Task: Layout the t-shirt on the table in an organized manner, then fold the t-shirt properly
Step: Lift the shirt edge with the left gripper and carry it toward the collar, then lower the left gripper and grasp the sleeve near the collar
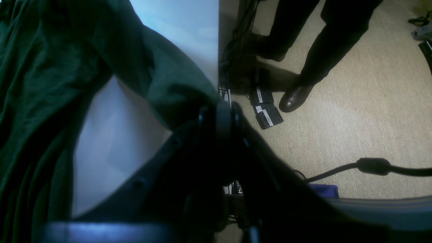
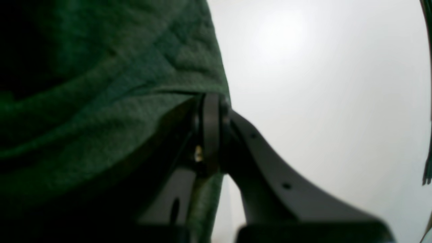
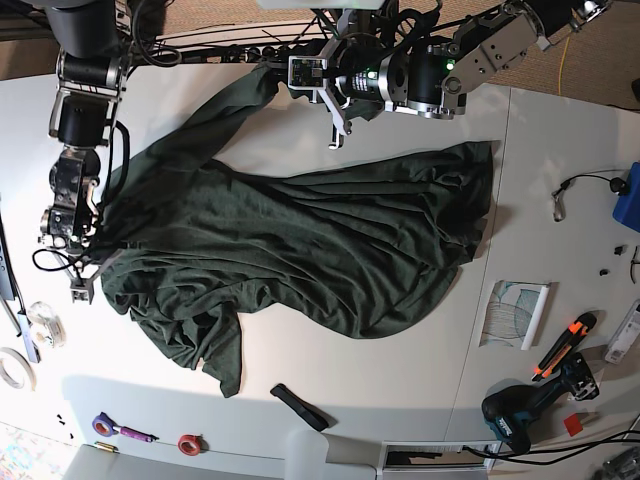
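A dark green t-shirt [image 3: 300, 240] lies rumpled and partly spread across the white table [image 3: 400, 390]. At the table's far edge my left gripper [image 3: 328, 108] is shut on a lifted fold of it; the left wrist view shows the cloth [image 1: 67, 84] pinched in the shut left gripper [image 1: 217, 109] right beside the table edge. My right gripper [image 3: 88, 272] is at the shirt's left side. In the right wrist view the right gripper [image 2: 211, 104] is shut on a bunched edge of the green fabric [image 2: 118, 84], low over the table.
On the table's right side lie a drill [image 3: 520, 415], an orange cutter [image 3: 560, 345] and a paper sheet [image 3: 515, 310]. A black strip [image 3: 300, 405] and tape rolls [image 3: 185, 443] sit near the front. A person's legs [image 1: 303, 50] and foot pedals [image 1: 266, 108] are beyond the far edge.
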`<move>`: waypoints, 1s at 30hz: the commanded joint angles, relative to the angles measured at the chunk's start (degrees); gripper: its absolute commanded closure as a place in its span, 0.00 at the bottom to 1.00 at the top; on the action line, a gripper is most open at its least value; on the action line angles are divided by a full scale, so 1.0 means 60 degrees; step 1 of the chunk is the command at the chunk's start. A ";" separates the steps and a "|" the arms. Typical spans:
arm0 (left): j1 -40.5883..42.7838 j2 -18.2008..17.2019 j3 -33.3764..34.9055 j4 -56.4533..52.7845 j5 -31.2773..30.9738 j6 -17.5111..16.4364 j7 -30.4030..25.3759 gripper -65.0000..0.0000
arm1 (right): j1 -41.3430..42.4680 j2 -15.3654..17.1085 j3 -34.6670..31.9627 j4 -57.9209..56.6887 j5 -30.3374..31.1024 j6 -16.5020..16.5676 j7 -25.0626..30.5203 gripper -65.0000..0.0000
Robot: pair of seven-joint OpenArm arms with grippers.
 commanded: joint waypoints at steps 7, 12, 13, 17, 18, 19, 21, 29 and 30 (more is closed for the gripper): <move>-0.0120 0.0000 0.0000 0.0149 0.0608 0.0616 -0.0222 1.00 | 0.0754 0.0047 -0.0015 0.0098 0.0284 0.0098 -0.0415 1.00; -0.0113 0.0007 0.0000 0.0149 0.0900 0.0940 -0.0233 1.00 | 0.0707 0.0168 0.0412 0.0514 0.1260 0.0255 -0.0506 1.00; -0.0113 0.0004 0.0000 0.0149 0.0896 0.0936 -0.0233 1.00 | 0.0707 0.0171 0.0641 0.0696 0.1399 0.0415 -0.0605 1.00; -0.0113 0.0004 0.0000 0.0149 0.0903 0.0940 -0.0229 1.00 | 0.0707 0.0171 0.2062 0.1792 0.1650 0.1596 -0.0889 1.00; -0.0109 0.0004 0.0000 0.0149 0.0903 0.0940 -0.0229 1.00 | 0.0707 0.0171 0.2532 0.2102 0.1818 0.1770 -0.0936 1.00; -0.0109 0.0004 0.0000 0.0149 0.0903 0.0940 -0.0229 1.00 | 0.0707 0.0168 0.3031 0.2404 0.2211 0.1923 -0.1071 1.00; -0.0113 0.0004 0.0000 0.0149 0.0903 0.0940 -0.0229 1.00 | 0.0707 0.0149 0.3967 0.2830 0.4076 0.2663 -0.2178 1.00; -0.0117 0.0004 0.0000 0.0149 0.1060 0.0943 -0.0302 1.00 | -0.1031 -0.0452 0.4462 0.2918 1.0411 0.4519 -0.4687 1.00; -0.0117 0.0004 0.0000 0.0149 0.1246 0.0958 -0.0302 1.00 | -0.1359 -0.0492 0.4324 0.2918 1.0338 0.4519 -0.4687 1.00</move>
